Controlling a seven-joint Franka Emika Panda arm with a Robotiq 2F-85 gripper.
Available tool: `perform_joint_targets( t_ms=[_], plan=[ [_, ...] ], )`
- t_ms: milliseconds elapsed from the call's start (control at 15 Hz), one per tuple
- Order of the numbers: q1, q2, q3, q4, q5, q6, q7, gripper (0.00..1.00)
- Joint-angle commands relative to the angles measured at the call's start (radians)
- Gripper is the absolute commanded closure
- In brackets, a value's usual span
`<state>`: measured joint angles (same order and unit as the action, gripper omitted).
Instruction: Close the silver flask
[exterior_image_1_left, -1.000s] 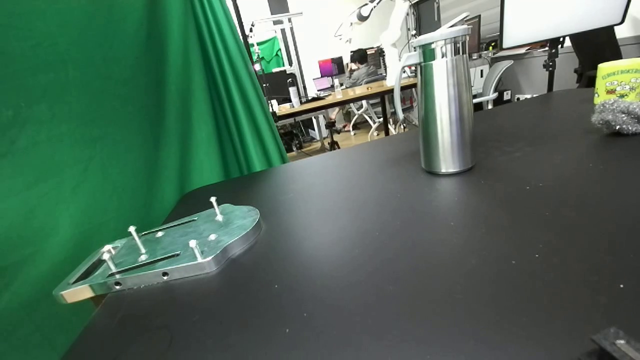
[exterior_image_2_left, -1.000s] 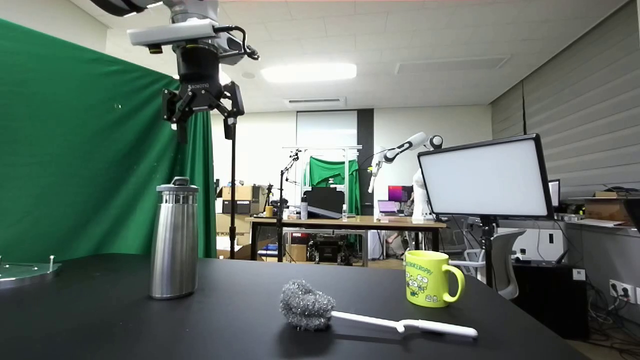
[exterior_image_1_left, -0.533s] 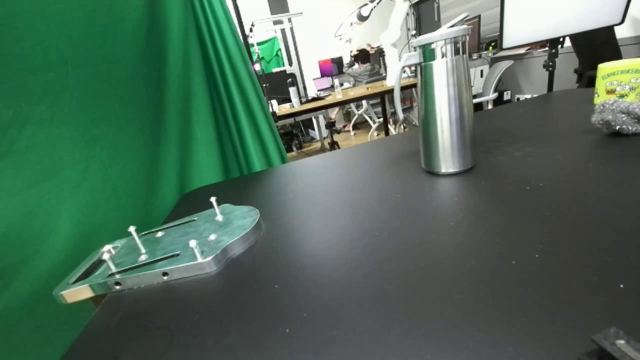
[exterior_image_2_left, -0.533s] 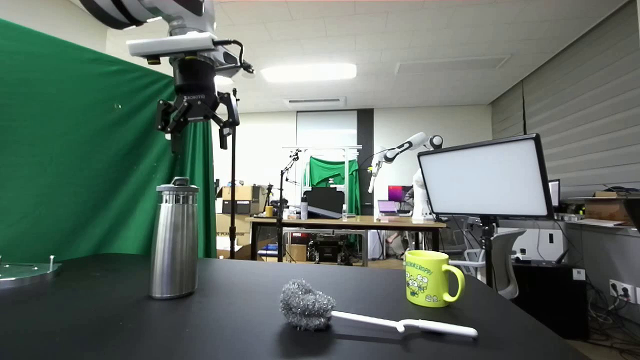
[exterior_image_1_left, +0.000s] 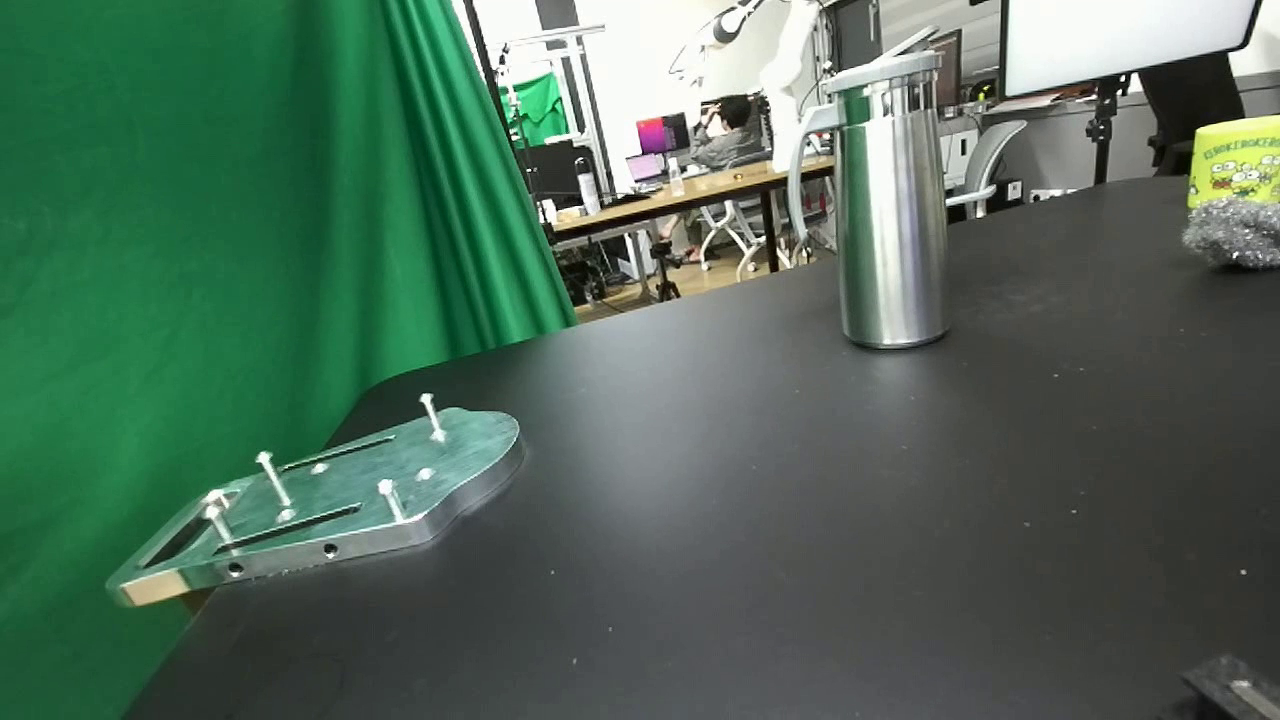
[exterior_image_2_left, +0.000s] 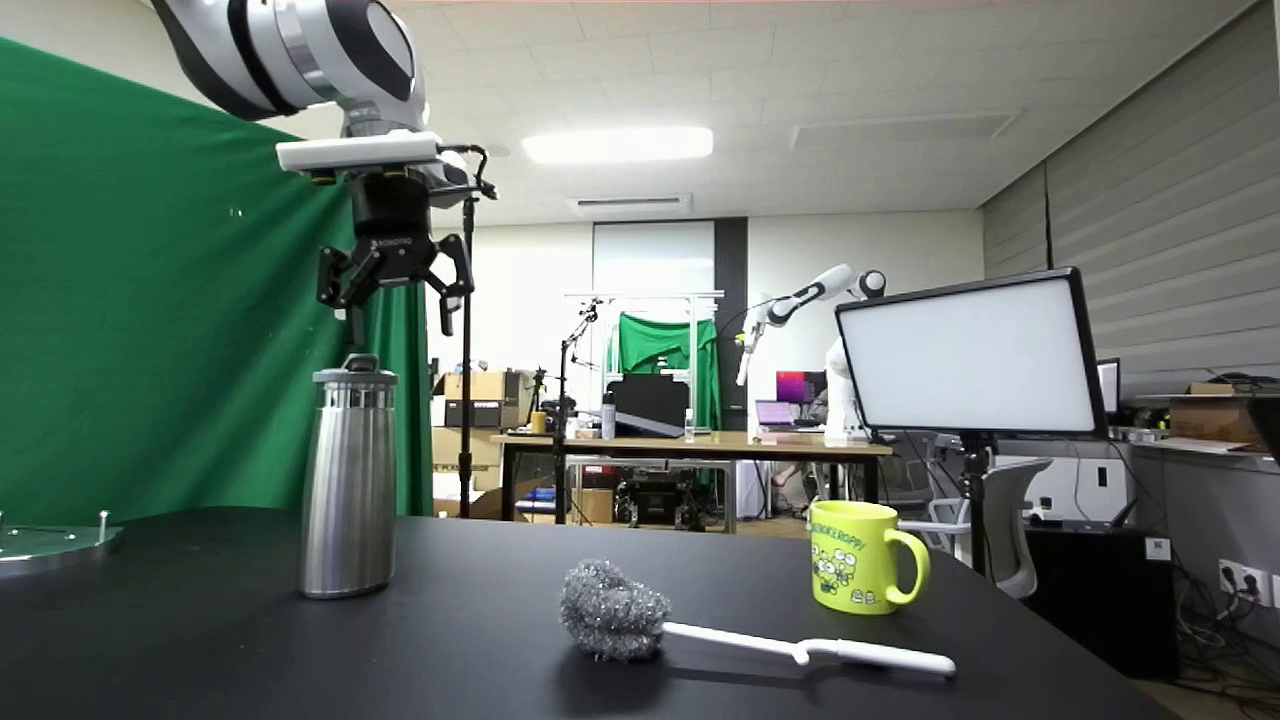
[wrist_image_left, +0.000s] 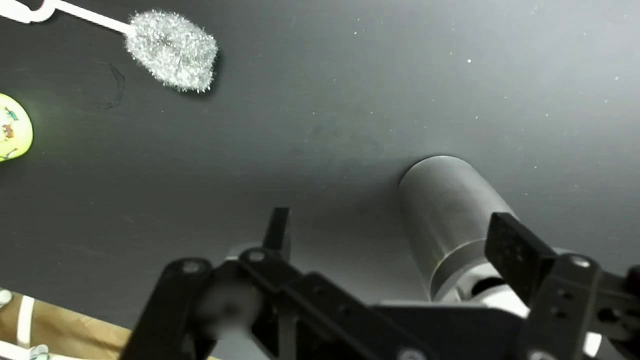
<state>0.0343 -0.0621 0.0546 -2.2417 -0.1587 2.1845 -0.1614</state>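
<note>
Silver flask (exterior_image_2_left: 348, 490): at the left in an exterior view, upright on your counter (exterior_image_2_left: 470, 630), long axis vertical.
Gripper (exterior_image_2_left: 401, 325): points down from above, roughly along that axis; its fingers are spread well apart and you hold nothing.
Flask from gripper: below and left of its middle in that view; the finger (exterior_image_2_left: 356, 328) on the left hangs just above the lid (exterior_image_2_left: 355, 377), gap in depth unclear. In the wrist view a finger overlaps the lid too, so you sit off-centre.
Lid flap (exterior_image_1_left: 910, 42): tilted up in an exterior view; take it as not yet closed.
Coming press: likely straight down on that flap; get a finger squarely over it first, or you may tip the flask.
Gripper lettering: "ROBOTIQ" on the black housing.
Mug (exterior_image_2_left: 853, 558) lettering: you can read "KEROPPI", the letters before it unclear.
Flask lettering: none you can make out.
</note>
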Motion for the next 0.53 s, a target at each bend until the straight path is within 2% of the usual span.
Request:
perform_joint_targets(
  t_ms=[0, 467],
  plan=[
    [0.013, 0.034, 0.006, 0.094, -0.014, -0.060, 0.002, 0.00],
    [0.023, 0.068, 0.010, 0.158, -0.017, -0.112, 0.002, 0.00]
  ],
)
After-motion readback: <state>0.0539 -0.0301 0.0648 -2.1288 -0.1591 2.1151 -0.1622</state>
